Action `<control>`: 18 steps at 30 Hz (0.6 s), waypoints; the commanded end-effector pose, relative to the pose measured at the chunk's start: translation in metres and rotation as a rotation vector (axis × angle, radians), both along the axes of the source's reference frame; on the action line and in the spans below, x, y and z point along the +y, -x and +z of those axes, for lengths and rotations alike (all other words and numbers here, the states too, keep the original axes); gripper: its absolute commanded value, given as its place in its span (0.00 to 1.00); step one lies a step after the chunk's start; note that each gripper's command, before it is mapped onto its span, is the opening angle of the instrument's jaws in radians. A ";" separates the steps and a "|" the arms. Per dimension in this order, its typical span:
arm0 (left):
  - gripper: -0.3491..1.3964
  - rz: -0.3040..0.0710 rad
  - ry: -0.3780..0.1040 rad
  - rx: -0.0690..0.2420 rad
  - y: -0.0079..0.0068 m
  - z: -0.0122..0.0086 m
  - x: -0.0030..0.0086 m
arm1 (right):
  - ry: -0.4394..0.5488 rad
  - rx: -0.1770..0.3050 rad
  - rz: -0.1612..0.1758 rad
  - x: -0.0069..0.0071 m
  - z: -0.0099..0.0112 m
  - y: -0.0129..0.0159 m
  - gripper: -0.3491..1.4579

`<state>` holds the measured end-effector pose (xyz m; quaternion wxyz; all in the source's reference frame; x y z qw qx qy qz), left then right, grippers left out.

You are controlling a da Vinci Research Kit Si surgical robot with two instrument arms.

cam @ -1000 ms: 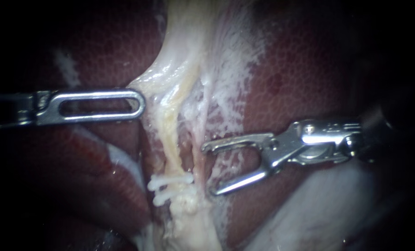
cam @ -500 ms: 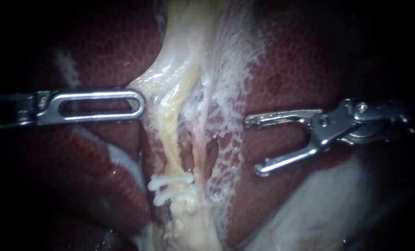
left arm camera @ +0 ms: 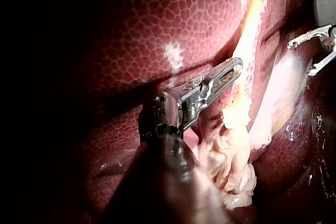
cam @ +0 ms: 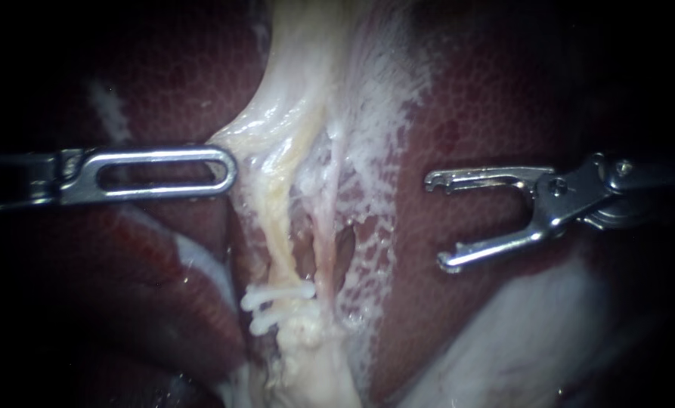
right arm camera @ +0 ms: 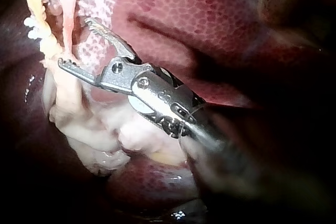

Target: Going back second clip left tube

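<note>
Two white clips [cam: 277, 292] sit close together across the yellowish left tube [cam: 275, 234], low in the endoscope view. A thinner pink right tube [cam: 326, 236] runs beside it. My right instrument [cam: 439, 223] hovers over the liver [cam: 465, 113] well right of both tubes, jaws open and empty. It looks the same in its wrist view [right arm camera: 74, 43], where the clips [right arm camera: 31, 27] lie just beyond its jaws. My left instrument [cam: 227, 170] holds pale tissue [cam: 235, 147] that is tented toward its tip, above the clips. In its wrist view [left arm camera: 233, 71] the jaws lie together.
Dark red liver surrounds the tubes on both sides. Pale webbed tissue [cam: 367, 151] spreads right of the tubes. A whitish fold [cam: 518, 340] lies below my right instrument. My right instrument [left arm camera: 315, 51] also shows far beyond my left instrument's jaws in the left wrist view.
My right instrument has drawn back to the right, away from the tubes, with its jaws staying open. My left instrument and the clips have not moved.
</note>
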<state>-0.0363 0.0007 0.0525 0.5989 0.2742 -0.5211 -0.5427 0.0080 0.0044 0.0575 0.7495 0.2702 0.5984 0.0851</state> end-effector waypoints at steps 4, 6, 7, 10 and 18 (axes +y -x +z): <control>0.00 0.000 0.000 0.000 0.0001 0.0000 0.0000 | -0.002 0.003 -0.004 -0.0003 -0.0005 -0.0004 0.52; 0.00 0.000 0.000 0.000 0.0001 0.0000 0.0000 | -0.002 0.003 -0.004 -0.0004 -0.0005 -0.0004 0.52; 0.00 0.000 0.000 0.000 0.0001 0.0001 0.0001 | -0.002 0.003 -0.004 -0.0004 -0.0005 -0.0004 0.52; 0.00 0.000 0.000 0.000 0.0001 0.0001 0.0001 | -0.002 0.003 -0.004 -0.0004 -0.0005 -0.0004 0.52; 0.00 -0.002 0.002 0.002 0.0005 0.0007 0.0000 | -0.002 0.003 -0.004 -0.0004 -0.0005 -0.0004 0.52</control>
